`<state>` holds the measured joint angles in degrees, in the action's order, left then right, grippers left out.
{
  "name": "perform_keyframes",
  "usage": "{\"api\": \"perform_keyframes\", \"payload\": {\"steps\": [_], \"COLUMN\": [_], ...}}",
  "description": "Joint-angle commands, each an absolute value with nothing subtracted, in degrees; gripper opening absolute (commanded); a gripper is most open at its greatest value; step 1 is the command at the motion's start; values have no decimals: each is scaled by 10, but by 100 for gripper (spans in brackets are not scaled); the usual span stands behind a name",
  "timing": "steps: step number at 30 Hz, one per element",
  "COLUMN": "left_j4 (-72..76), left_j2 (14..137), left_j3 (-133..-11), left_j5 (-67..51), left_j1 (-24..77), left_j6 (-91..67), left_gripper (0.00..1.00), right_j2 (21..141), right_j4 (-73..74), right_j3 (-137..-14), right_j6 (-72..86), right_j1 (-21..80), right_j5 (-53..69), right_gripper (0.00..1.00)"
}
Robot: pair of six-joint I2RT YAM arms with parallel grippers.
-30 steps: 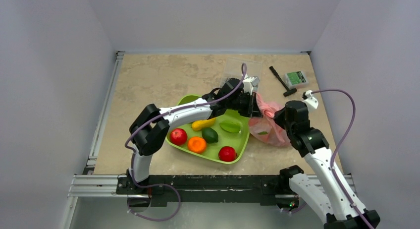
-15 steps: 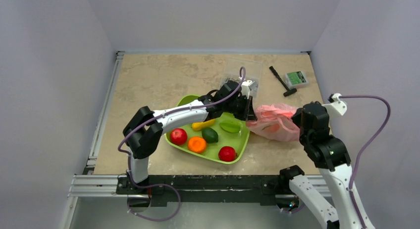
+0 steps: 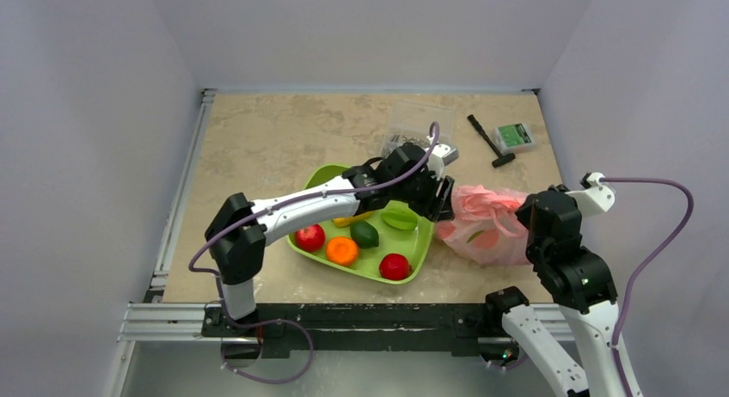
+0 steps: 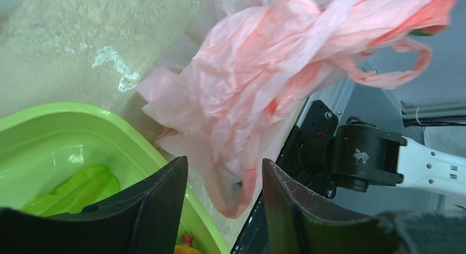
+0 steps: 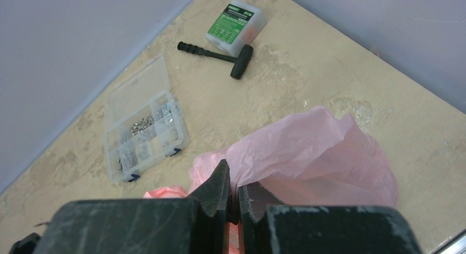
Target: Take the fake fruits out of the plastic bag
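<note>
Plastic bag (image 3: 486, 225) sits bunched just right of the green tray (image 3: 391, 241), its upper fold pinched between the closed fingers of the right gripper (image 5: 233, 202), while the left gripper (image 4: 224, 166) hovers beside it, jaws apart.

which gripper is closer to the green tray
Left. The left gripper hangs over the right edge of the tray, jaws open. The right gripper is at the pink bag's right edge, shut on it.
</note>
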<state>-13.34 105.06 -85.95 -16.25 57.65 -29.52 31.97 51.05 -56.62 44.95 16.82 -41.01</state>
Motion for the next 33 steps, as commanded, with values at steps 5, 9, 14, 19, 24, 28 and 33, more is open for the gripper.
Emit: {"api": "perform_keyframes", "payload": {"steps": [5,9,14,19,24,28,33], "left_j4": [-219,-256,-278,-273,-268,-298,-224], "left_j2": [1012,1047,1100,1144,1186,1193,1099], "left_j3": [-969,-1027,-1100,-1152,-1185,-1202,-1062], "left_j5": [-77,-46,-42,-69,-89,-63,-33], "left_j1": [595,599,600,599,599,595,565], "left_j6": [-204,-175,-190,-203,-222,-226,-275], "left_gripper": [56,58,55,56,50,24,0], "right_j2": [312,311,318,327,320,317,348], "right_j4": [476,466,456,455,459,463,506], "right_j3": [-564,-558,-553,-556,-556,-562,-579], "right_j6": [430,425,415,410,413,411,441], "right_j1": [166,166,166,166,166,166,166], "right_j5": [-412,-407,-392,-389,-380,-384,-416], "right_gripper": [0,0,0,0,0,0,0]}}
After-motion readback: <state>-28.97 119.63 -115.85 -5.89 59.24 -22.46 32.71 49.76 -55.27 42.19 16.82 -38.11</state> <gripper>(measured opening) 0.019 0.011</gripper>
